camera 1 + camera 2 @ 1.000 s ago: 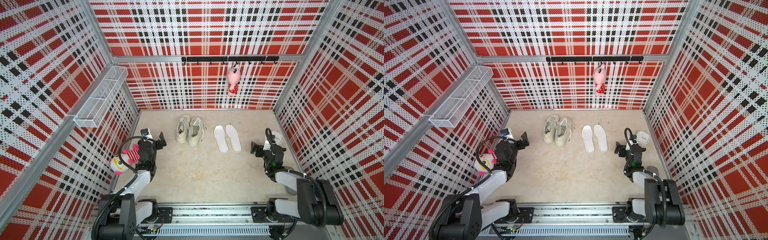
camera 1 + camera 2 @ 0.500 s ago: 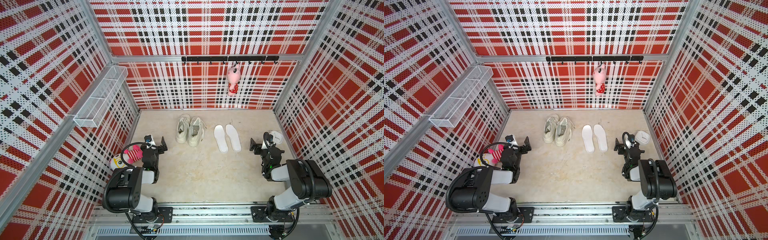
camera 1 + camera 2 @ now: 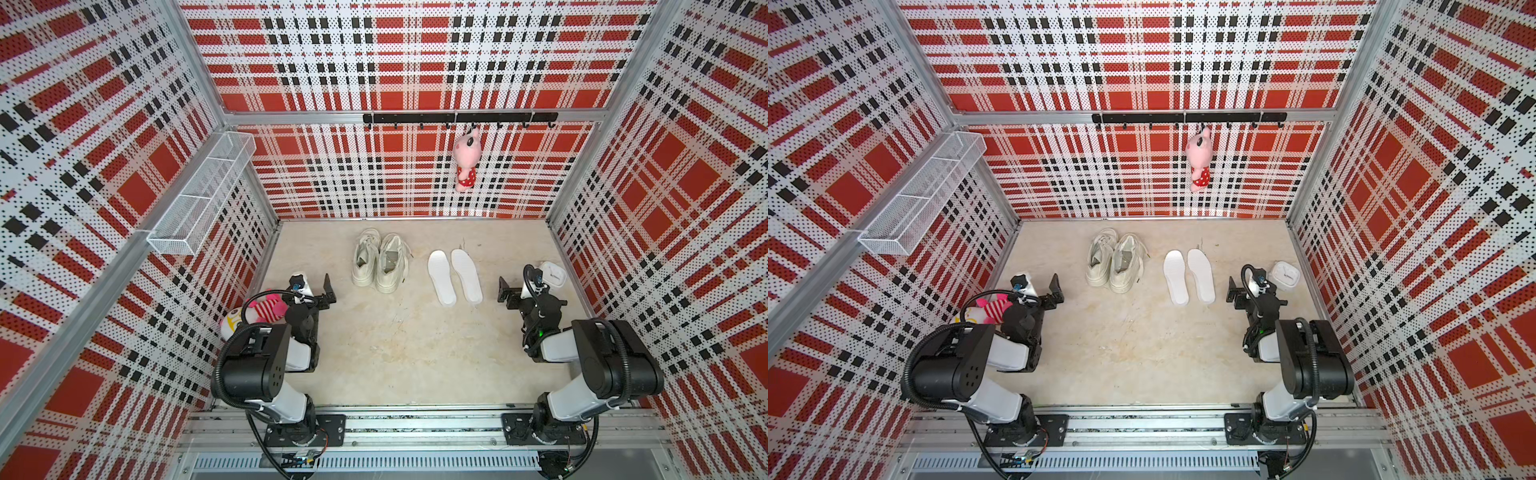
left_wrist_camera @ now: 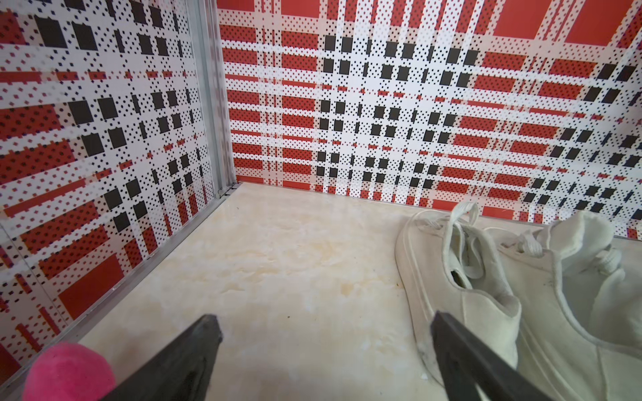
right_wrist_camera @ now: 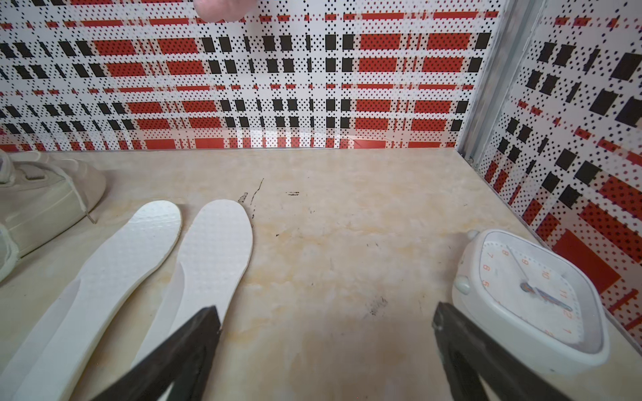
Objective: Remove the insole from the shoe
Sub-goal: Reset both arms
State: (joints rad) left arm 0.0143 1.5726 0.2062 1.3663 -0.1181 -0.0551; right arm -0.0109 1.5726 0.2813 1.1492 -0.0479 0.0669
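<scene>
A: Spotted the insoles (image 3: 455, 276) anywhere?

B: Found both out of the shoes (image 3: 380, 262), flat on the table (image 3: 395, 345), side by side, just right of the pair and apart from it. Judged the task done or nearly so. Saw only grey and shadow in the shoe openings, though could not see through to the toes.

A: Noted the fingers?

B: Saw the left gripper (image 4: 323, 321) with fingers wide apart and nothing held, low at the near left, near the left shoe's heel but apart from it. Saw the right gripper (image 5: 325, 312) likewise — spread, empty, low at the near right, between the insoles and a clock (image 5: 531, 295).

A: Made sense of that pose?

B: Read it as rest: folded close to the bases, clear of shoes and insoles, so as to knock nothing.

A: And of the insoles' spot?

B: Guessed at bare table in plain sight — away from the clock by the right wall and the toy (image 3: 266, 309) by the left wall, easy to check from above.
</scene>
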